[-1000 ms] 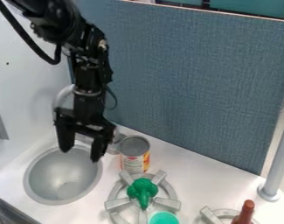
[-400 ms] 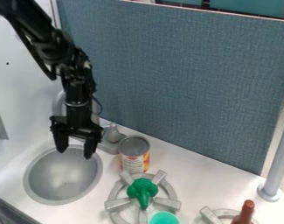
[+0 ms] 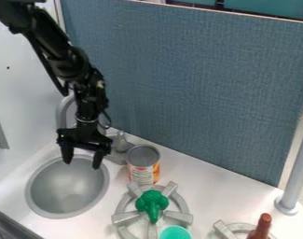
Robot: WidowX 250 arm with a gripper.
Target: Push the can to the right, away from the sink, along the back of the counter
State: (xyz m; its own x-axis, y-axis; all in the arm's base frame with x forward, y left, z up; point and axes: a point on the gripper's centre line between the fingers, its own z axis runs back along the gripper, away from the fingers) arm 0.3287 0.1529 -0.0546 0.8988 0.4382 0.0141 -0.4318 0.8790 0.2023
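Observation:
The black gripper [image 3: 82,163] hangs over the back edge of the round grey sink [image 3: 66,189], its two fingers apart and nothing between them. To its right stands a tin can [image 3: 143,164] with a grey lid and a red, yellow and white label, not touching the gripper. In front of the can, a green broccoli-like toy [image 3: 152,204] rests on a grey stove burner [image 3: 124,218]. A teal round object [image 3: 175,233] lies at the burner's front edge.
A grey faucet [image 3: 120,144] rises behind the sink, close to the gripper. At the lower right are a second burner [image 3: 224,230] with a brown handle-like piece [image 3: 262,225] and a grey pole [image 3: 295,172]. A blue-grey panel [image 3: 191,88] borders the back.
From the first frame the gripper moved left and away from the can. Since the second frame it has shifted slightly to the right. The can, toy and teal object stayed put.

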